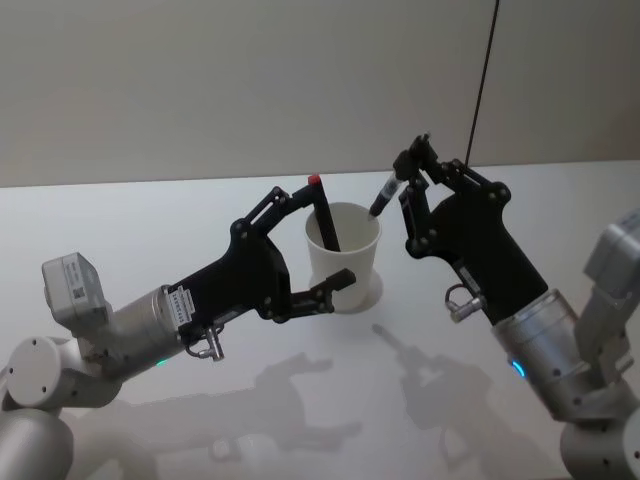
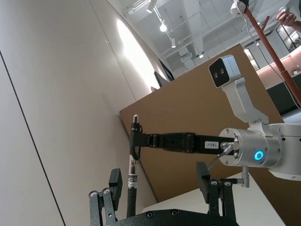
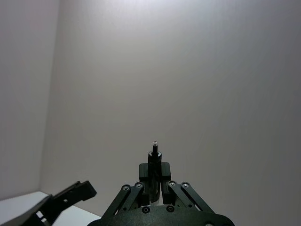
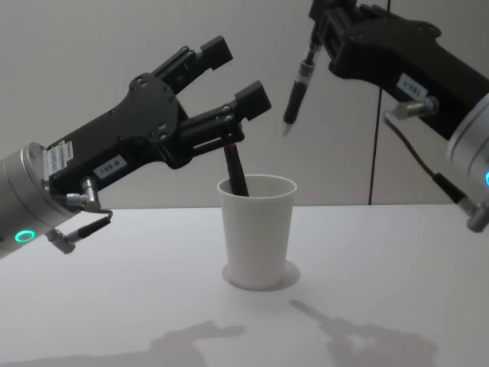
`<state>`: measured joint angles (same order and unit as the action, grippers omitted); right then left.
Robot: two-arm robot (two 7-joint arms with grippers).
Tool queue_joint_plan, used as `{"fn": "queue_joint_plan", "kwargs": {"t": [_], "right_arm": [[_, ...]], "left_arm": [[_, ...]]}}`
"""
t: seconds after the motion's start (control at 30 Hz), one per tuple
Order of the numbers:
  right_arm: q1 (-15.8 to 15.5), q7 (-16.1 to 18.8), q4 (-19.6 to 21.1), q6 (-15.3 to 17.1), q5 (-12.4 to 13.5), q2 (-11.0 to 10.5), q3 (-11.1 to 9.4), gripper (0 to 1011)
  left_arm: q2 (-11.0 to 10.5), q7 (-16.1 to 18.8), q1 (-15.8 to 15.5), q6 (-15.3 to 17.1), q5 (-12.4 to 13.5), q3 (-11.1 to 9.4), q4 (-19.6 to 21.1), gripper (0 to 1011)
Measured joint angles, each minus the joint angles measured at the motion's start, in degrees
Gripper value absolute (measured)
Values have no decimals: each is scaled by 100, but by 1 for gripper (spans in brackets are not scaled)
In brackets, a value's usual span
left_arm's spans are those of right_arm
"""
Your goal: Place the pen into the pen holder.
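Note:
The pen holder (image 1: 345, 262) (image 4: 257, 233) is a plain white paper cup standing upright mid-table. A dark pen with a red top (image 1: 322, 215) (image 4: 236, 172) leans inside it. My left gripper (image 1: 328, 235) (image 4: 238, 73) is open, with both fingers above that pen's upper end and apart from it. My right gripper (image 1: 408, 170) (image 4: 315, 38) (image 3: 154, 175) is shut on a second black pen (image 1: 384, 195) (image 4: 298, 84) (image 3: 154, 157). That pen hangs tip down just above the cup's right rim. The left wrist view shows the held pen (image 2: 132, 176) beyond my left fingers (image 2: 109, 195).
The white table (image 1: 150, 230) is bare around the cup. A plain wall rises behind it, and a thin dark cable (image 1: 484, 80) hangs at the back right. My left finger (image 3: 70, 195) shows low in the right wrist view.

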<state>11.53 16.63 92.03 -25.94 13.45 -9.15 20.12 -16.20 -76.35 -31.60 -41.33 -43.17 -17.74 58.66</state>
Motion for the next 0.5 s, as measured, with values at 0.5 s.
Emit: {"fn": "queue_joint_plan", "kwargs": {"t": [0.5], "right_arm": [[455,-493,-752,-282,-1066,195,-101,129]], "left_arm": [[0,0,0,0,0,0,0,1000]]}}
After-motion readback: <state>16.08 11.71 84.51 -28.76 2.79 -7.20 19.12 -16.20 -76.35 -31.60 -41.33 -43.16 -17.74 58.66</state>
